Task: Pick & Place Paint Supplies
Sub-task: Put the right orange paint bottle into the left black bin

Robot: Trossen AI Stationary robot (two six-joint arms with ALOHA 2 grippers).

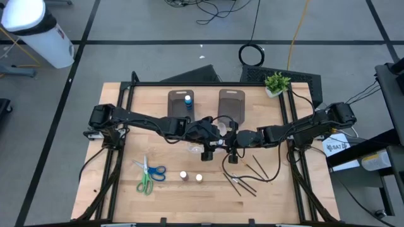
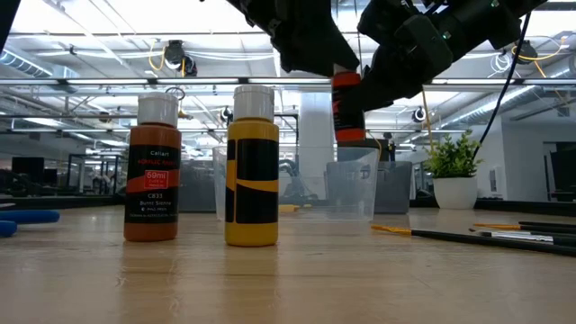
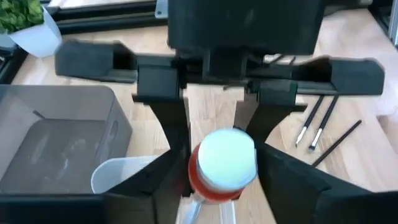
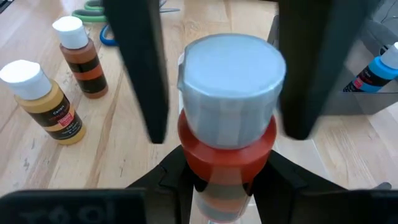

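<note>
A red-orange paint bottle with a pale cap (image 4: pixel 230 65) hangs upright in the air over a clear cup (image 2: pixel 351 189), between both grippers at the table's middle. My right gripper (image 4: pixel 227 171) is shut on its body. My left gripper (image 3: pixel 224 168) is open, one finger on either side of the cap. A brown bottle (image 2: pixel 151 171) and a yellow one (image 2: pixel 252 171) stand on their bases on the wood near the table's near edge. Scissors with blue (image 1: pixel 153 170) and green (image 1: pixel 144 185) handles and several thin brushes (image 1: pixel 249 176) lie flat. A blue bottle (image 1: pixel 187 99) stands in the left tray. My right gripper pinches the red-orange bottle's body (image 4: pixel 193 165) just under the shoulder, between its two fingers. The fingers (image 4: pixel 171 177) come slanting down from the table's right. The bottle is lifted clear and upright, cap uppermost.
Two dark grey trays (image 1: pixel 178 112) (image 1: pixel 231 101) sit at the far side, with a potted plant (image 1: pixel 276 83) at the far right corner. The two arms meet nose to nose over the table's middle. Bare wood shows between the scissors and the standing bottles.
</note>
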